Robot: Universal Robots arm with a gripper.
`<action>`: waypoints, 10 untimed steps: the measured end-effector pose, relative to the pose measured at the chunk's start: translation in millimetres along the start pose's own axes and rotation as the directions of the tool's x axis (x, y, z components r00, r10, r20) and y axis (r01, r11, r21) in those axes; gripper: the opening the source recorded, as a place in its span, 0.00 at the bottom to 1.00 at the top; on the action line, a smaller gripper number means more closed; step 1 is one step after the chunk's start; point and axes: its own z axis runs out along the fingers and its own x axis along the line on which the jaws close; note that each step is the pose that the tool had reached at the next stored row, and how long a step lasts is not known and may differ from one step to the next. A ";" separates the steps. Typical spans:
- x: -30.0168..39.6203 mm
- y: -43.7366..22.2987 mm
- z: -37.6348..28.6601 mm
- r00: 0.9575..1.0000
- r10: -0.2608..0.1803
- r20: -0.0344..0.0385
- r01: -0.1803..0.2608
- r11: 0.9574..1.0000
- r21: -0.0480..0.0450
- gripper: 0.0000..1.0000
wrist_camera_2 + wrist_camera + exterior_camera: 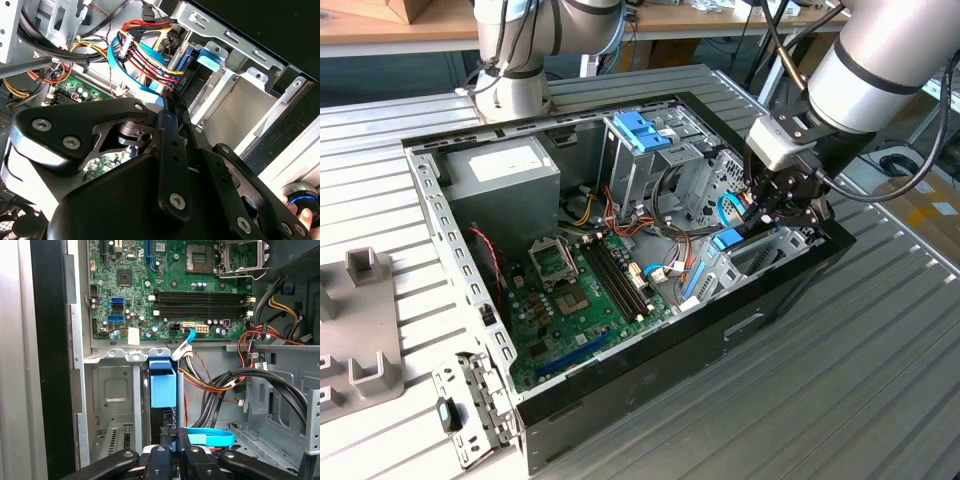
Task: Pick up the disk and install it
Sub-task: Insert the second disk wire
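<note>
The black two-fingered tool (175,440) stood closed over the blue-framed disk (163,385) seated edge-on in its bay; pressing squarely would seat it.

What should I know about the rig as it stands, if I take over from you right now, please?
Hand: shut, fingers together, right behind the disk; whether it touches it is not clear.
Disk: standing on edge in the bay at the exterior view's right end of the case.
Done: disk is picked up and in its slot.
Left: I cannot tell if it is fully seated, so the install is not confirmed.
</note>
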 end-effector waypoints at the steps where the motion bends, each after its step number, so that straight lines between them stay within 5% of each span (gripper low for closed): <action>1: 0.1 0.0 0.6 1.000 0.000 0.000 0.000 1.000 0.000 0.16; 6: 0.2 0.1 1.7 1.000 0.000 0.001 0.000 1.000 0.000 0.16; 8: 0.2 0.1 1.5 1.000 0.000 0.000 0.000 1.000 0.000 0.30; 10: 0.2 0.1 1.4 1.000 0.000 0.000 0.000 1.000 0.000 0.30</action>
